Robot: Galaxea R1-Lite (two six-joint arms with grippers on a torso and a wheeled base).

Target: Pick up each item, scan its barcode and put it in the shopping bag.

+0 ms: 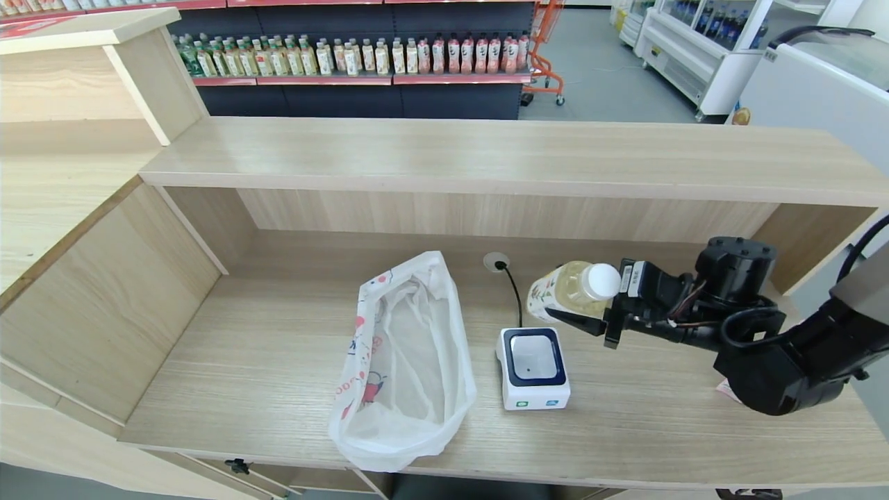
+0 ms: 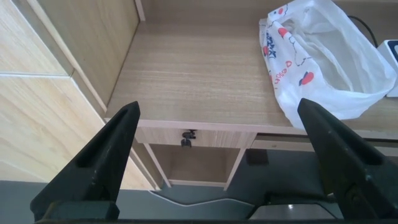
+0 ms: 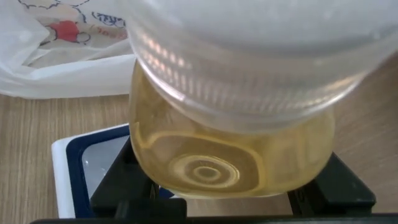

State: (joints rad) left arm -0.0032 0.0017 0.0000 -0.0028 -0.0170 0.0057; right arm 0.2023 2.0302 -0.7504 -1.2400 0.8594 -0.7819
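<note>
A bottle (image 1: 566, 290) of pale yellow drink with a white cap lies on its side in my right gripper (image 1: 590, 305), which is shut on it just above and behind the barcode scanner (image 1: 533, 367). In the right wrist view the bottle (image 3: 230, 149) hangs right in front of the camera, with the scanner (image 3: 81, 174) underneath it. The white shopping bag (image 1: 399, 361) lies open on the counter, left of the scanner. My left gripper (image 2: 221, 155) stands open higher than the counter top, out past its front edge, with the bag (image 2: 323, 62) off to its far side.
A black cable (image 1: 512, 288) runs from the scanner to a hole in the counter (image 1: 229, 375). A raised shelf (image 1: 486, 156) walls the back, and wooden panels close the left side. A small packet (image 1: 728, 390) peeks out under my right arm.
</note>
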